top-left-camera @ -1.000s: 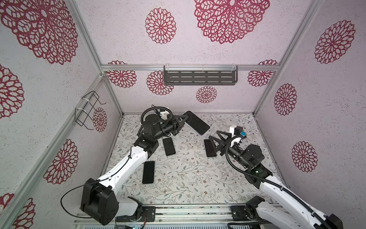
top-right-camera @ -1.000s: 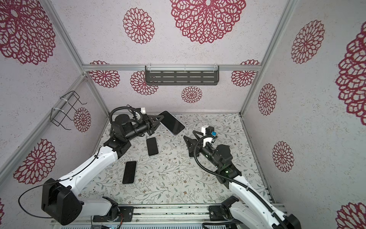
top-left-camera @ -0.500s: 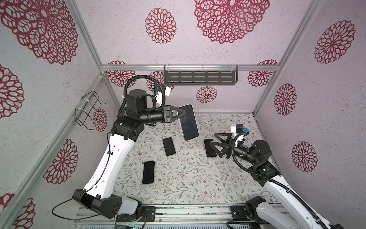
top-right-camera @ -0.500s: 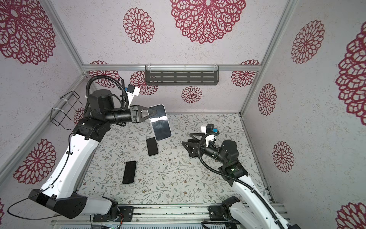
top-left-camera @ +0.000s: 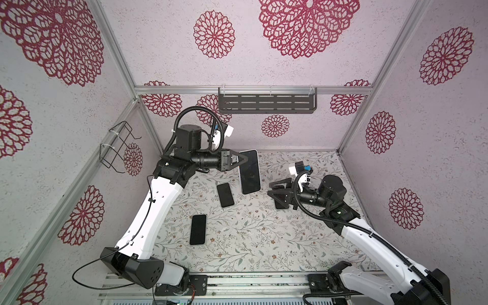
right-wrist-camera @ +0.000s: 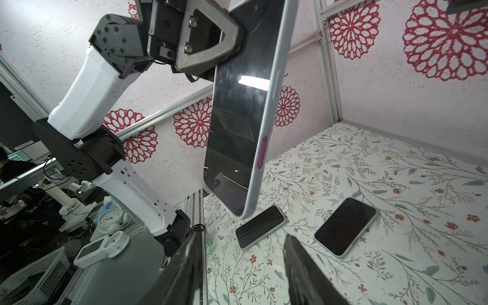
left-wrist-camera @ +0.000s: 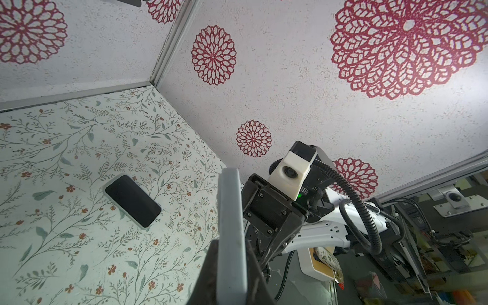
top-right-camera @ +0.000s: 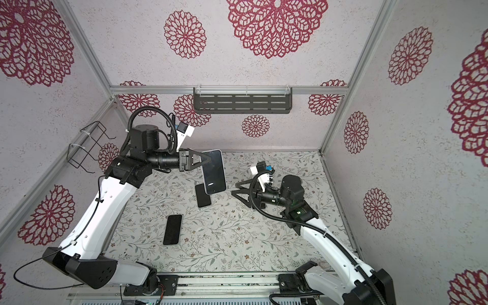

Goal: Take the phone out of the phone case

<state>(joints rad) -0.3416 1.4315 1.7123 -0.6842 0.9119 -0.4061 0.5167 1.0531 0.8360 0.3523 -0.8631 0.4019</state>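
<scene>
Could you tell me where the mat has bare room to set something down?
Widest free patch: the mat in front, between the front phone and the right arm. The back right corner is bare too. Crowded mid-back: the cased phone in the left end effector, a lying phone, the right end effector.

Black-screened phone in pale grey case (left-wrist-camera: 230, 232): edge-on in left wrist view, screen hidden, gripped end cut off.
Dark flat phone (top-left-camera: 280, 206) beneath the right gripper (top-left-camera: 268, 189): largely covered in both top views.

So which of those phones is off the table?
The big phone in the pale case, clamped in the left tool. The other phones lie flat on the table.
</scene>
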